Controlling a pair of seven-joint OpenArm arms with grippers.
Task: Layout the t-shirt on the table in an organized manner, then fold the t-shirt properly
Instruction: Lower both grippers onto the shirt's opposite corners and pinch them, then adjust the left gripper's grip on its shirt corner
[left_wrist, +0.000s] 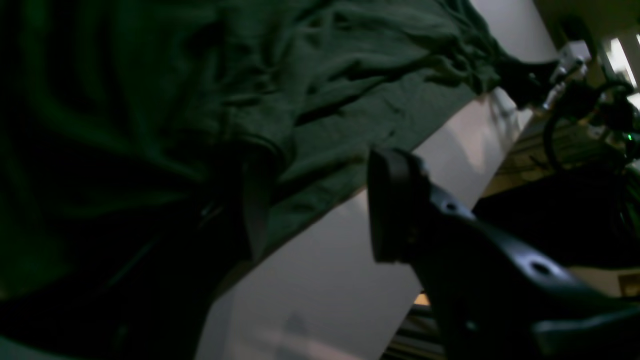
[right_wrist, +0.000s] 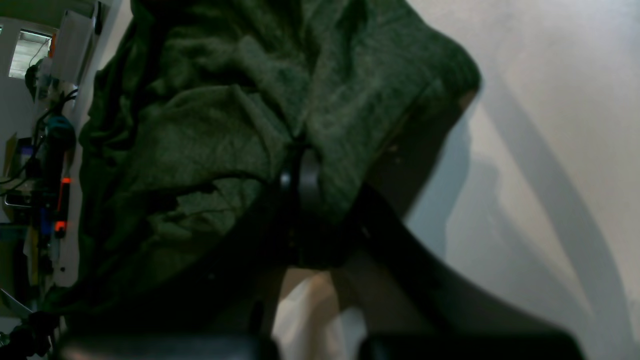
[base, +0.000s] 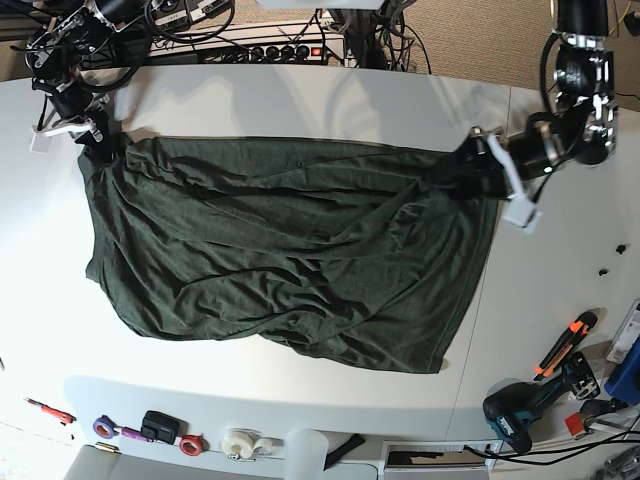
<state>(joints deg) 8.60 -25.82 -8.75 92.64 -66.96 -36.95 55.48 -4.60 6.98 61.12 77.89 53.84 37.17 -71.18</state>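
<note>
The t-shirt (base: 290, 260) is spread wide across the white surface (base: 300, 105) but badly wrinkled; layout partly done, no fold yet. Right gripper (base: 97, 140) jaws pinch a far corner; left gripper (base: 478, 168) jaws stand wide at the other (cloth apparently released). Bare room all around; tools line the near edge.

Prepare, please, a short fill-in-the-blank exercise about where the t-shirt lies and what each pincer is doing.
1. The t-shirt lies spread, still wrinkled, on the white ____.
2. The right pincer is ____ on a corner of the cloth.
3. The left pincer, at the shirt's opposite corner, stands ____.
4. The shirt's colour is dark ____.

Missing words: table; shut; open; green
</note>
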